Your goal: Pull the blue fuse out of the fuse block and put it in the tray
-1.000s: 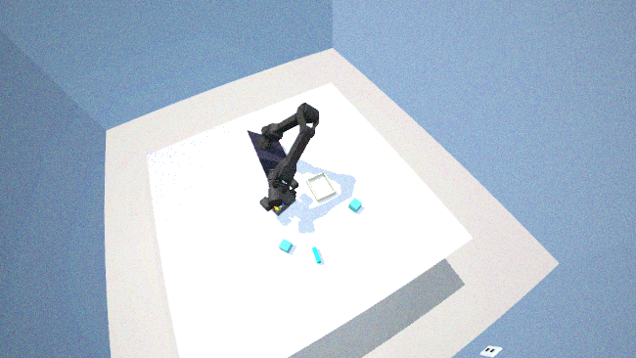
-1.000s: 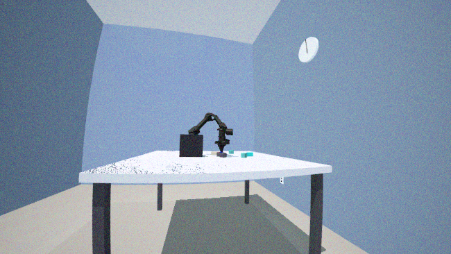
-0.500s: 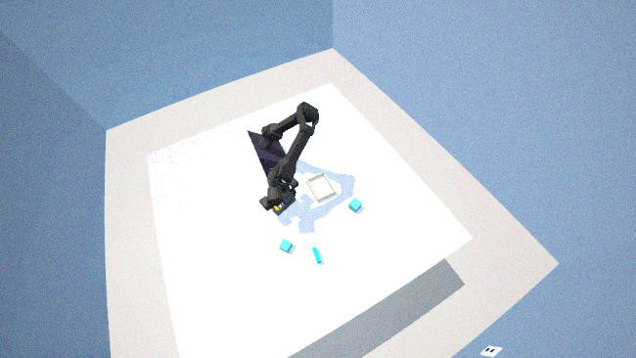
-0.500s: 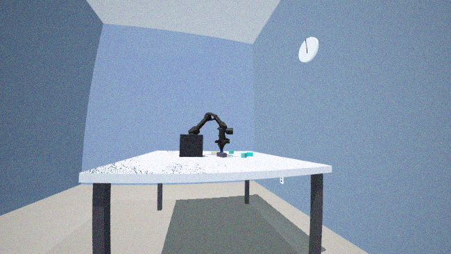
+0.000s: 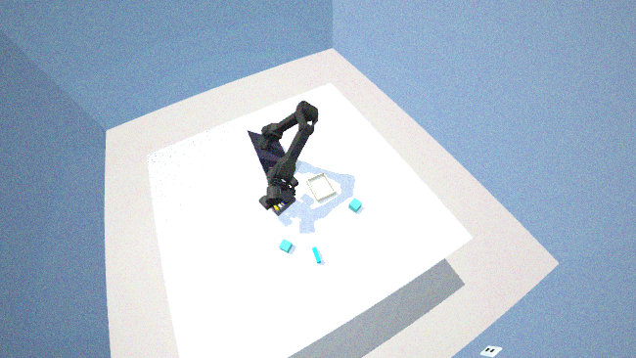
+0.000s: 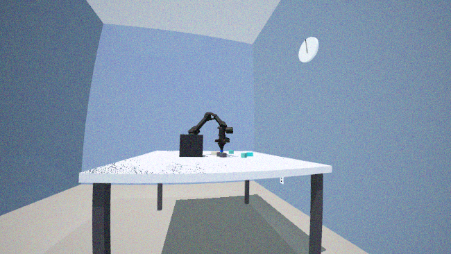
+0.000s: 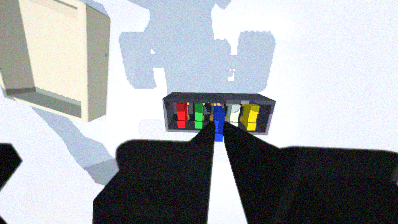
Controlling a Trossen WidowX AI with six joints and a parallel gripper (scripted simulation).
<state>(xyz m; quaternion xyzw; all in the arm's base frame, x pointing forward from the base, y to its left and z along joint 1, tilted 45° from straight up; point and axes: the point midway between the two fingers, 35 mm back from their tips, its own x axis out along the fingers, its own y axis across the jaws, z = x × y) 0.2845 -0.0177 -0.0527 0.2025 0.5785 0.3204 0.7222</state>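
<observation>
My gripper [image 6: 221,150] [image 7: 218,126] is shut on the blue fuse [image 6: 221,151] [image 7: 218,131] and holds it upright above the fuse block. The fuse block [image 5: 280,212] [image 6: 222,155] [image 7: 220,96] is dark and lies on the table. In the wrist view the blue fuse looks raised above the fuses beside it; whether its lower end is fully clear of the block I cannot tell. The red fuse [image 7: 181,115], green fuse [image 7: 198,115], white fuse [image 7: 234,113] and yellow fuse [image 7: 251,118] stand in the block. The cream tray [image 5: 313,192] [image 6: 214,153] [image 7: 97,65] looks empty.
One teal cube [image 5: 355,205] [image 6: 231,152] lies beyond the tray. Another teal cube [image 5: 286,246] [image 6: 243,155] and a cyan bar [image 5: 317,255] [image 6: 250,154] lie farther out from the arm than the block.
</observation>
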